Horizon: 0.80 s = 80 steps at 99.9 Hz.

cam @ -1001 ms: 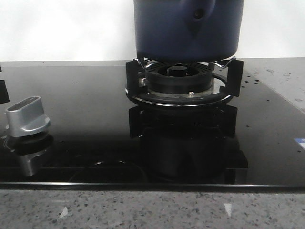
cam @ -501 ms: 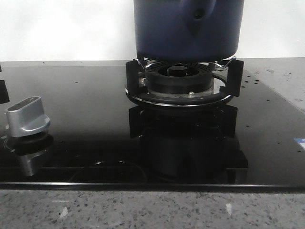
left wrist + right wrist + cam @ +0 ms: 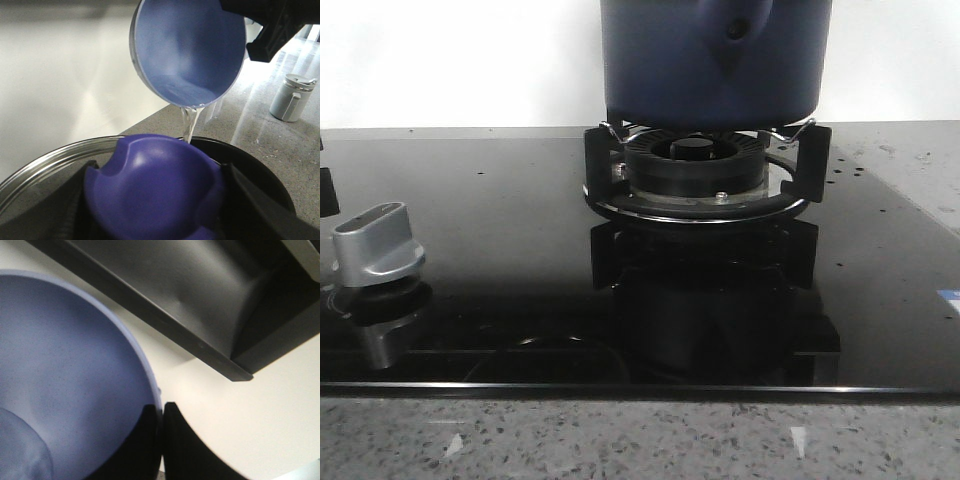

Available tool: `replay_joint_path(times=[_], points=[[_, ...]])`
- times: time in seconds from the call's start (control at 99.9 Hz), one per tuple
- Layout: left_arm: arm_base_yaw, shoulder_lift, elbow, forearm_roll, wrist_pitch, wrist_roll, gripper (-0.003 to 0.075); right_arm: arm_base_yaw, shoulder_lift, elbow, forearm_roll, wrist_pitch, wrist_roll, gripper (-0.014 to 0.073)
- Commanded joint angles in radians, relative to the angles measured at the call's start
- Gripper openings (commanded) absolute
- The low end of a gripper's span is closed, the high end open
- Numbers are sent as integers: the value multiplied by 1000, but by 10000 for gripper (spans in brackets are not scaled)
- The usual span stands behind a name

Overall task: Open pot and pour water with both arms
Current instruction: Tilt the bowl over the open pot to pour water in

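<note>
Nothing you can see has shifted since the earlier frames: the pot (image 3: 716,62) sits on the black burner ring (image 3: 696,178) just as it did, handle mount with its small hole facing you. Take the burner as your landmark: the silver knob (image 3: 378,244) stands well apart from it toward the robot's left, on the glossy black hob (image 3: 500,290), which lies in the speckled stone table (image 3: 620,440). From the left wrist you see a light blue bowl (image 3: 192,50) tipped above the pot's steel rim (image 3: 60,157), a thin stream of water (image 3: 189,122) falling from its lip into the pot. A purple lid knob (image 3: 155,195) fills the foreground between the left tool's dark fingers (image 3: 260,210), so that tool is pinching the knob. A silver container (image 3: 291,97) stands on the table beyond the pot. Your right tool (image 3: 161,440) has its fingers pressed on the bowl's rim.
</note>
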<state>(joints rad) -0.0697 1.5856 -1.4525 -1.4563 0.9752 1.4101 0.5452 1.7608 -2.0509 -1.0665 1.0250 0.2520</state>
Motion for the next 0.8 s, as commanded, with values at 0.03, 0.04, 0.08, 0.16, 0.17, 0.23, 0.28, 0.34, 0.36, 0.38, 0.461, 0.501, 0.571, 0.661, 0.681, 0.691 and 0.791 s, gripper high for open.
replay_joint_path(times=[0.03, 0.04, 0.08, 0.16, 0.17, 0.23, 0.28, 0.34, 0.36, 0.38, 0.461, 0.501, 0.571, 0.661, 0.681, 0.691, 0.791], points=[[1, -49, -31, -95, 6, -1, 316, 18, -45, -25, -119, -51, -4, -46], [1, -49, -31, -95, 6, -1, 316, 18, -45, -25, -123, -51, -4, -46], [1, -49, -31, -95, 6, -1, 316, 20, -45, -25, -126, -52, -4, -46], [1, -49, -31, -95, 6, -1, 316, 24, -43, -25, -144, -52, -4, -46], [1, -49, -31, -95, 6, -1, 316, 26, -43, -25, -144, -52, -4, -46], [1, -49, -31, -95, 6, -1, 316, 28, -43, -25, -159, -50, -4, -46], [1, -49, -31, -95, 6, -1, 316, 28, -43, -25, -166, -50, -4, -46], [1, -49, -31, -95, 6, -1, 316, 28, -43, -25, -179, -48, -4, -46], [1, -49, -31, -95, 6, -1, 316, 28, -43, -25, -181, -48, -4, -46], [1, -49, -31, -95, 6, -1, 316, 28, -43, -25, -186, -48, -4, -46], [1, -49, -31, -95, 6, -1, 316, 31, -43, -25, -209, -48, -4, -46], [1, -49, -31, -95, 6, -1, 316, 36, -43, -25, -221, -48, -4, -46], [1, -49, -31, -95, 6, -1, 316, 47, -43, -25, -250, -50, -4, -46], [1, -49, -31, -95, 6, -1, 316, 64, -41, -25, -289, -62, -4, -46], [1, -49, -31, -95, 6, -1, 316, 66, -38, -25, -299, -62, -4, -46], [1, -49, -31, -95, 6, -1, 316, 69, -38, -25, -307, -65, -4, -46], [1, -49, -31, -95, 6, -1, 316, 80, -32, -25, -332, -74, -4, -46]])
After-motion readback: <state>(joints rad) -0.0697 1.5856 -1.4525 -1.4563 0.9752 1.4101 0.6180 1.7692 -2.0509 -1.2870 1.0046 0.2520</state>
